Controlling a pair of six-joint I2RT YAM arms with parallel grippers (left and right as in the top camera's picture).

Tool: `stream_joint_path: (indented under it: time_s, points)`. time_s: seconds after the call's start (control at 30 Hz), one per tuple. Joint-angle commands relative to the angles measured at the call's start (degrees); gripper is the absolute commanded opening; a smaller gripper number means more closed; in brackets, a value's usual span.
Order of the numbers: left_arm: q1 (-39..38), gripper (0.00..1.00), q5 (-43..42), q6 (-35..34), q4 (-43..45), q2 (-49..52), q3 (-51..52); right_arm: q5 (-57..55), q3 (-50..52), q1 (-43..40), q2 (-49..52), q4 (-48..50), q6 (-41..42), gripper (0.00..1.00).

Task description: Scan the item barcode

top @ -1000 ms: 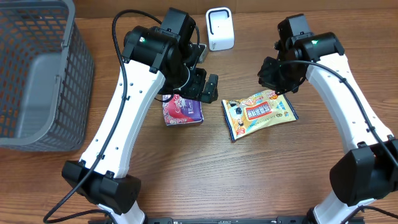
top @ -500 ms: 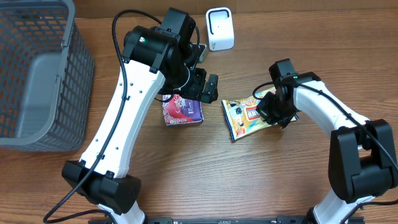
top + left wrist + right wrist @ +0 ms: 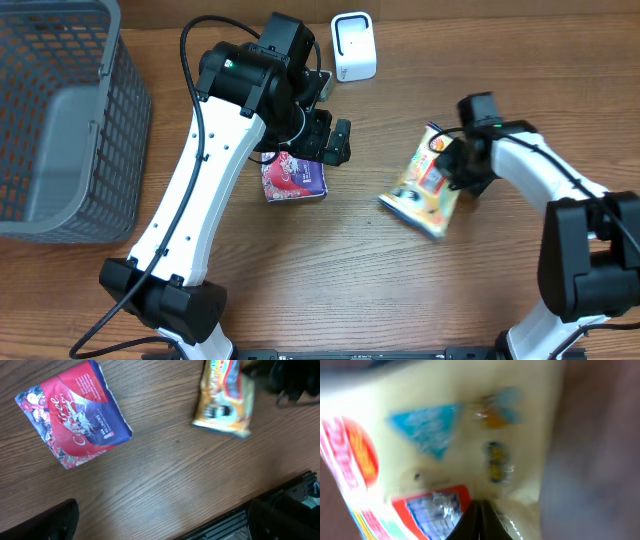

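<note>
Basket: the grey basket (image 3: 135,150) stands at the left edge of the table (image 3: 330,280). Seen from above, its grey bottom shows through the mesh.
Item: the yellow snack bag (image 3: 425,185) is on the right side of the table, tilted, with its top end by the right arm. It is well apart from the basket.
Right gripper: the right gripper (image 3: 455,165) is shut on the middle of the yellow snack bag. I cannot tell if the low end of the bag touches the wood.
Left gripper: the left gripper (image 3: 330,142) is spread wide and holds nothing. It hangs high above the red packet (image 3: 294,178).
Scanner: the white scanner (image 3: 354,46) sits at the far edge of the table, between the two arms.
Overhead view only: the basket, the scanner and both arms show here.
Left wrist view only: the red packet lies flat with its white writing showing. The snack bag is blurry at the top right.
Right wrist view only: the bag fills most of the picture, very close and blurry. Dark fingertips (image 3: 479,516) nip it at the bottom.
</note>
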State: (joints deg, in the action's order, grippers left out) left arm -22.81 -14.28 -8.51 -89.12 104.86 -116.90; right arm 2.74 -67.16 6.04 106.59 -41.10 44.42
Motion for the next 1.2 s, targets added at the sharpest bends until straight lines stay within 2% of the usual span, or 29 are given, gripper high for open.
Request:
stream_joint_path:
  time_s: [0.0, 0.17, 0.43, 0.5, 0.57, 0.6, 0.67, 0.73, 0.93, 1.03, 1.17]
  points:
    - [0.0, 1.00, 0.3, 1.2, 0.0, 0.1, 0.1, -1.6, -1.0, -2.8, -0.1, 2.6, -14.1, 0.04]
    - [0.0, 1.00, 0.3, 1.2, 0.0, 0.1, 0.1, 0.1, -7.7, -3.9, -0.1, -2.8, -19.2, 0.16]
    - [0.0, 1.00, 0.3, 1.2, 0.0, 0.1, 0.1, 0.1, -22.2, -3.9, -0.1, -23.6, -19.2, 0.22]
    - [0.0, 1.00, 0.3, 1.2, 0.0, 0.1, 0.1, 0.1, -22.6, -3.9, -0.1, -27.9, -18.7, 0.19]
    - [0.0, 1.00, 0.3, 1.2, 0.0, 0.1, 0.1, 0.1, -21.6, -3.9, -0.1, -30.5, -16.9, 0.08]
    - [0.0, 1.00, 0.3, 1.2, 0.0, 0.1, 0.1, 0.1, -20.2, -3.8, -0.1, -31.0, -15.5, 0.04]
    - [0.0, 1.00, 0.3, 1.2, 0.0, 0.1, 0.1, 0.1, -17.2, -3.7, -0.1, -31.1, -14.0, 0.04]
    - [0.0, 1.00, 0.3, 1.2, 0.0, 0.1, 0.1, 0.3, -10.3, -3.2, -0.1, -27.1, -14.0, 0.04]
    - [0.0, 1.00, 0.3, 1.2, 0.0, 0.1, 0.1, 2.5, 1.6, -3.1, -0.1, -14.5, -13.7, 0.04]
    - [0.0, 1.00, 0.3, 1.2, 0.0, 0.1, 0.1, 2.3, 1.4, -3.2, -0.2, -15.9, -12.5, 0.04]
    - [0.0, 1.00, 0.3, 1.2, 0.0, 0.1, 0.1, 0.7, -4.1, -3.2, -1.4, -22.7, -12.8, 0.04]
